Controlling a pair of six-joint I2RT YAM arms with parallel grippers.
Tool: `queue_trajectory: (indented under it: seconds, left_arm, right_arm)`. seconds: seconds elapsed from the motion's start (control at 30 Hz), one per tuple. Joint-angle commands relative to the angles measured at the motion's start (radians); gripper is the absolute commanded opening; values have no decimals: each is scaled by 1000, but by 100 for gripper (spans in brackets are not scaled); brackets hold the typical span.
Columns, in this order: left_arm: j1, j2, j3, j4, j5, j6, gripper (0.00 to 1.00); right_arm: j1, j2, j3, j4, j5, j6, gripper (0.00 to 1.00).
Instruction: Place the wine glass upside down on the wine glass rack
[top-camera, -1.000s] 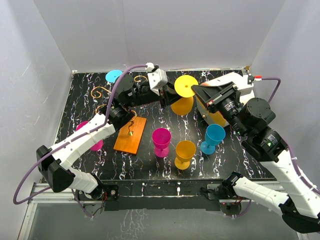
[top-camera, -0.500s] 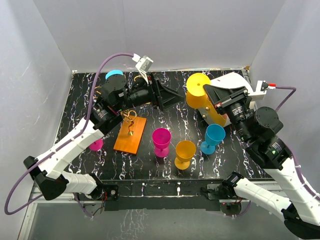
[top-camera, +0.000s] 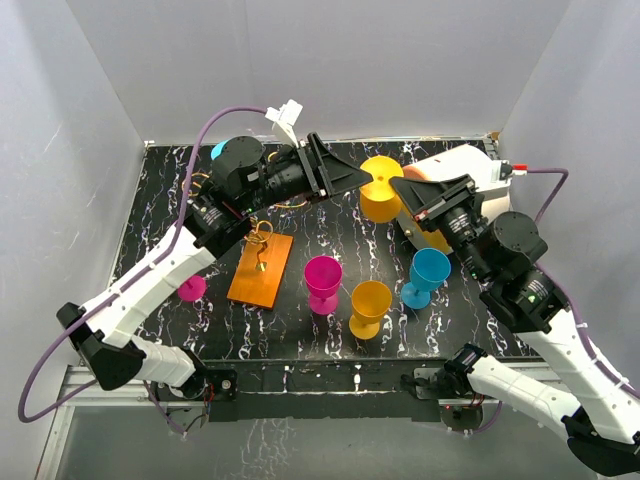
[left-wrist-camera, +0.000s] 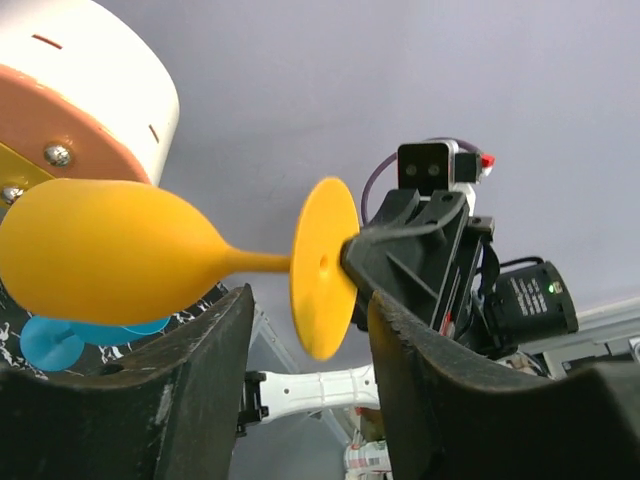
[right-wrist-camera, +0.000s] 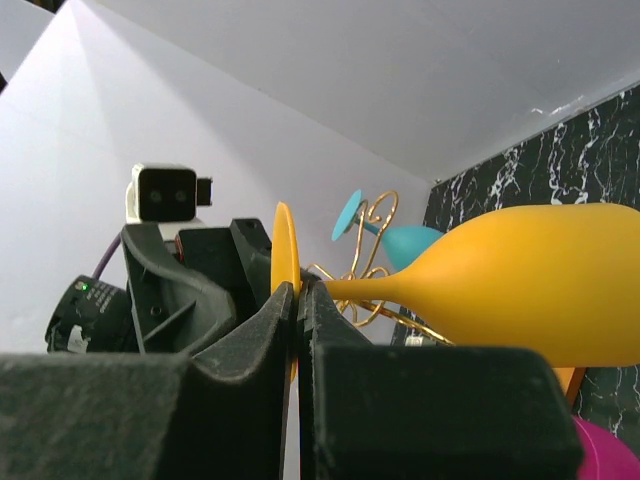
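Top external view: the right end effector (top-camera: 405, 190) is clamped on a yellow plastic wine glass (top-camera: 381, 198), which it holds in the air above the far middle of the black, white-veined counter (top-camera: 300, 338). The left end effector (top-camera: 350, 180) faces the glass from the left, with its tips just beside it; contact cannot be told from here. The wine glass rack (top-camera: 262, 272), a thin gold wire stand with scroll arms on a flat orange rectangular base, stands left of centre, well apart from the held glass. A cyan glass (top-camera: 218, 151) shows at the far left, mostly hidden by the left arm. A magenta goblet (top-camera: 323, 280), a second yellow goblet (top-camera: 370, 305) and a blue goblet (top-camera: 428, 272) stand upright near the middle. A white-and-orange drum-shaped object (top-camera: 465, 168) sits at the far right.

Left wrist view: the held glass lies horizontal, bowl to the left and round foot to the right. The right end effector grips the foot from the right side. The left end effector's jaws stand moderately apart in the foreground and are closing on the glass. Whether one of them touches the bowl cannot be told. The drum-shaped object is directly behind the bowl.

Right wrist view: the right jaws are pinched together on the rim of the foot, seen edge-on. The stem runs right to the bowl. Beyond it, the rack's gold scrolls show, with the cyan glass among them. The left end effector is just beyond the foot.
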Motion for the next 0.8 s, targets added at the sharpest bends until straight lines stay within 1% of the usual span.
queue_trajectory:
  seconds: [0.0, 0.13, 0.2, 0.27, 0.3, 0.4, 0.43, 0.47, 0.5, 0.53, 0.6, 0.67, 0.77]
  left_arm:
    - [32, 10, 37, 12, 6, -106, 42]
    - [44, 41, 25, 65, 47, -146, 27]
    - [45, 50, 29, 71, 66, -154, 17]
    - [45, 55, 27, 68, 80, -159, 4]
    - [45, 55, 22, 68, 83, -160, 0]
    - [51, 52, 14, 73, 87, -164, 0]
    - [57, 51, 16, 76, 91, -167, 0]
    - [64, 54, 22, 80, 98, -171, 0]
    - [74, 57, 29, 82, 104, -175, 0]
    - [81, 62, 35, 83, 112, -180, 0]
    - [109, 76, 50, 91, 128, -201, 0]
    - [137, 95, 59, 106, 147, -240, 0]
    - [178, 136, 83, 124, 176, -265, 0]
  right_arm:
    - [0, -21, -36, 114, -65, 13, 0]
    - [1, -24, -56, 124, -80, 22, 0]
    - [1, -21, -59, 124, -87, 21, 0]
    - [1, -20, -62, 126, -85, 24, 0]
    - [1, -20, -65, 128, -83, 24, 0]
    - [1, -24, -66, 121, -68, 27, 0]
    - [1, -26, -64, 111, -58, 32, 2]
    - [1, -28, -62, 98, -48, 37, 7]
    - [1, -30, -58, 86, -37, 40, 16]
    - [1, -33, -54, 72, -27, 40, 28]
    - [1, -40, -48, 48, -6, 43, 46]
    - [1, -50, -47, 35, 14, 41, 55]
    - [0, -71, -49, 16, 45, 34, 58]
